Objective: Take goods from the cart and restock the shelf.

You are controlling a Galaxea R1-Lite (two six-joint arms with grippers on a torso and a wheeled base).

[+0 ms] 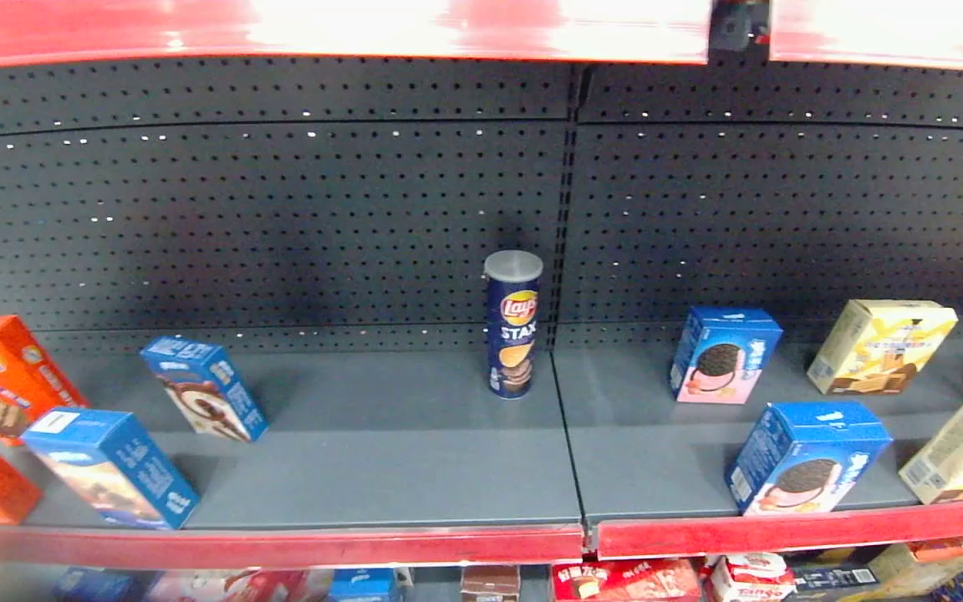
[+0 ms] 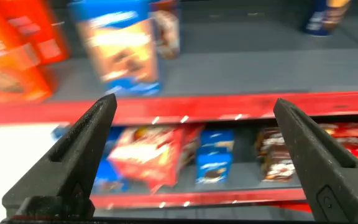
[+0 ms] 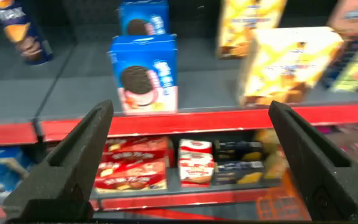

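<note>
Both wide open and empty, our left pincer point(image 2: 194, 102) and right pincer point(image 3: 190, 106) hang before the shelf point(image 1: 381, 435), so we should fetch goods from the cart, probably behind us, gripping each squarely.

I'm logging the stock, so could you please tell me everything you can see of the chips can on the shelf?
The chips can is a tall, dark blue tube, seemingly cardboard, with a grey lid and chips pictured on its side. It stands upright, lid on, on the grey shelf near the pegboard, nothing else touching it.
</note>
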